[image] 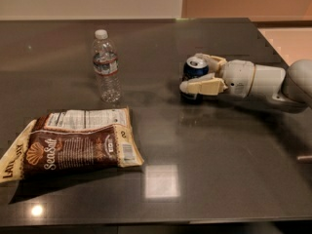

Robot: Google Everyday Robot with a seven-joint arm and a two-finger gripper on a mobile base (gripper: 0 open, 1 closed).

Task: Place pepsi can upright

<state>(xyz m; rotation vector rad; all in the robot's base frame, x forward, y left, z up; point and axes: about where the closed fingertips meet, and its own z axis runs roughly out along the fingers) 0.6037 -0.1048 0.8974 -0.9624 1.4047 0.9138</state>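
The pepsi can (194,70) is dark blue with a silver top. It stands upright on the dark table (214,145), right of centre. My gripper (192,74) reaches in from the right, low over the table. It is open around the can, with one cream finger (202,87) across the can's front and the other behind its top. My white arm (258,79) extends to the right edge of the view.
A clear plastic water bottle (106,66) stands upright to the left of the can. A brown sea salt chip bag (73,143) lies flat at the front left. The table's right edge runs close behind my arm.
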